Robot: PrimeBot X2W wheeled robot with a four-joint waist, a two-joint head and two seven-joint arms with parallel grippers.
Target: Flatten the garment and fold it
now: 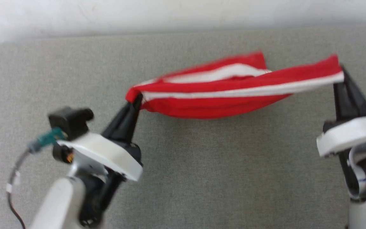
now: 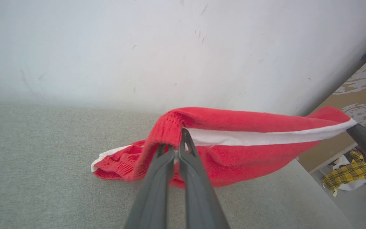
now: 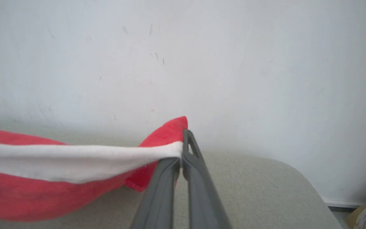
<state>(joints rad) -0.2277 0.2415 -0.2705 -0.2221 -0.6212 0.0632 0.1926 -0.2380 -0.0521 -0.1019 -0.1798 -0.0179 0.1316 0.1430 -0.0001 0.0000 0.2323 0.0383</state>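
Garment hung stretched above the grey table, red middle sagging toward the table top and white stripe running taut along its length. In the left wrist view, one loose fold looked to rest on the table on its wall side. Left gripper was pinched tight on the ribbed end over the table's middle; right gripper was clamped on the white-edged end toward the table's right edge.
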